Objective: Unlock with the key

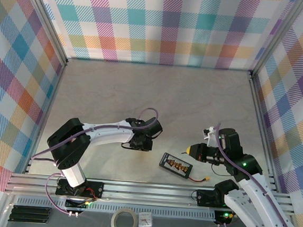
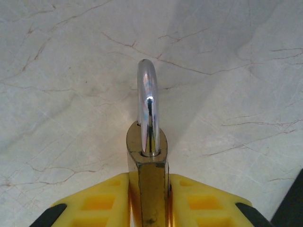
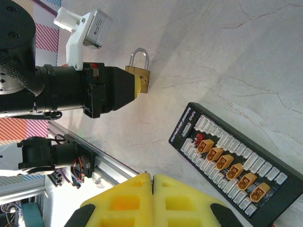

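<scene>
Brass padlock [image 2: 147, 165] clamped in left gripper [image 2: 147, 204], edge-on there, broadside from right wrist; right gripper [image 3: 152, 189] seemingly clenched.

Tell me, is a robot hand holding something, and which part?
The left gripper pinches the padlock by its brass body, shackle sticking out free. The right gripper is shut, a thin, key-like thing sticking out of its tips.

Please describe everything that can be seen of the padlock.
The padlock has a brass-coloured body and a shiny silver shackle, which looks closed, both legs in the body. The left gripper clamps the body between its yellow fingers, shackle pointing away from the wrist. Its keyhole is not visible. Whether it touches the marble-patterned table cannot be told.
</scene>
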